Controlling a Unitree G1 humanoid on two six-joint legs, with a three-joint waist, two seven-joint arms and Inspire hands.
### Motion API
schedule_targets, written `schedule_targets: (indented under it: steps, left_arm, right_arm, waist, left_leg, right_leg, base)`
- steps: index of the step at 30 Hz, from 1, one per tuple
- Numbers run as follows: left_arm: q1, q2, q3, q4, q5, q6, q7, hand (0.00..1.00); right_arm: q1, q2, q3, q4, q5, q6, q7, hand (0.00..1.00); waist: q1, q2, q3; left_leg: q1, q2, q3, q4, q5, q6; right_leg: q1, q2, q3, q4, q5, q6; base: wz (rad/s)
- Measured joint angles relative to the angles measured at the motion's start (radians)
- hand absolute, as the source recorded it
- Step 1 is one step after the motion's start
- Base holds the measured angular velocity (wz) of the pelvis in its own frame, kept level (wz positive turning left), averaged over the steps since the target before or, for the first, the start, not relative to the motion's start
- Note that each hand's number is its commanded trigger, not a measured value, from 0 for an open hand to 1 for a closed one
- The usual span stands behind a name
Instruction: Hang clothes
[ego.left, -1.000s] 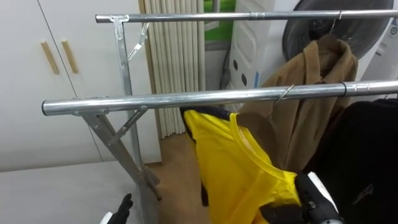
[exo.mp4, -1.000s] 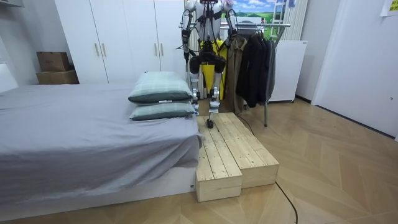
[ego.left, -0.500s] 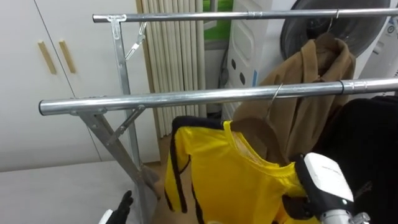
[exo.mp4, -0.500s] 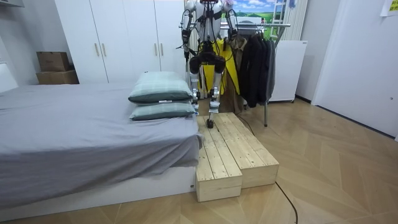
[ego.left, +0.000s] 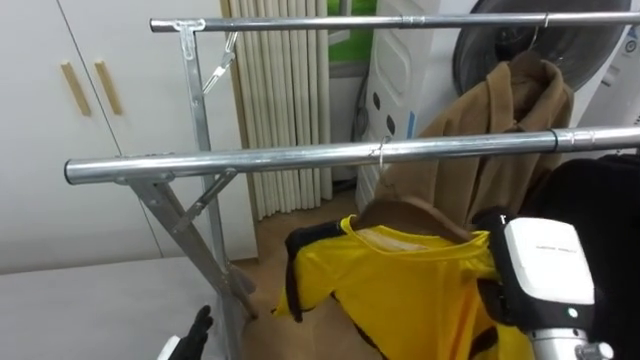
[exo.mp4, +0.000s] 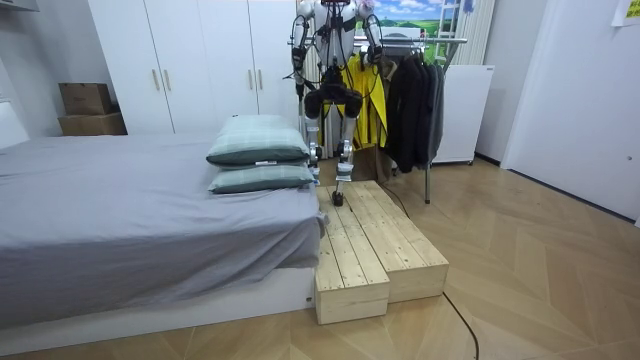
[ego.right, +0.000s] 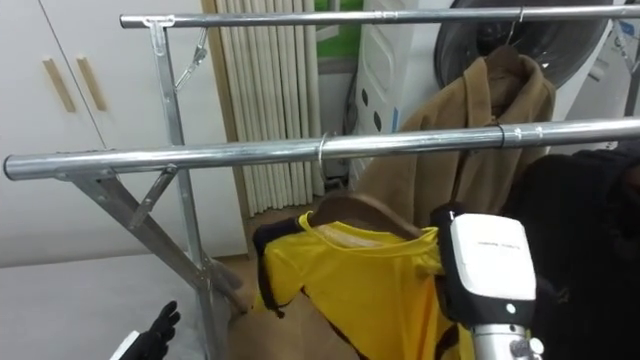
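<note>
At the clothes rack (ego.left: 250, 160), the robot is standing on a wooden platform (exo.mp4: 370, 245) beside the bed (exo.mp4: 130, 220). A brown coat (ego.left: 500, 130) is hanging from the far rail. Dark clothes (ego.left: 600, 210) are crowding the right end of the near rail. The yellow shirt (ego.left: 420, 285) is hanging on a wooden hanger (ego.left: 410, 212), and its wire hook (ego.left: 380, 152) is in front of the near rail, not yet hooked over it.

The right hand (ego.left: 545, 275) is sitting against the shirt's right shoulder. Its fingers are hidden, so I cannot tell whether they are gripping. The left hand (ego.left: 200, 330) is idling low beside the rack's post, fingers loose and empty.

Risks:
- If the right hand lets go before the hook is over the rail, the shirt and hanger could be falling.
- The shirt is sitting skewed and bunching leftward, so it may be sliding off the hanger.
- The right arm could be snagging the dark clothes.
</note>
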Motion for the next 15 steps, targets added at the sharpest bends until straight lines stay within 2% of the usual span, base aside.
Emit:
schedule_targets:
  steps: [5, 9, 15]
  left_arm:
    - [0.001, 0.001, -0.014, 0.005, 0.0, 0.008, 0.003, 0.0]
    - [0.001, 0.001, -0.017, 0.001, 0.0, 0.008, 0.003, 0.0]
    - [0.001, 0.007, -0.017, -0.012, 0.002, 0.018, -0.01, 0.0]
  right_arm:
    - [-0.028, -0.001, 0.0, -0.001, -0.002, -0.005, -0.08, 0.0]
    - [-0.057, -0.01, 0.0, -0.006, 0.004, -0.01, -0.125, 0.0]
    - [-0.052, -0.01, 0.02, -0.01, 0.055, -0.014, -0.148, 0.0]
  waist:
    - [-0.003, 0.001, -0.0006]
    - [-0.004, 0.002, -0.0084]
    - [-0.005, 0.003, -0.0086]
  left_leg:
    - [-0.005, -0.001, 0.0, 0.003, 0.0, 0.0]
    - [-0.003, -0.001, -0.001, 0.003, 0.0, 0.0]
    - [-0.001, 0.0, 0.006, 0.003, 0.0, 0.0]
  right_leg:
    - [-0.008, 0.0, 0.003, 0.008, -0.002, 0.0]
    - [-0.007, 0.0, 0.003, 0.008, -0.001, -0.001]
    - [-0.005, 0.0, 0.003, 0.006, -0.001, -0.001]
  base:
    - [0.0]
    - [0.0]
    - [0.0]
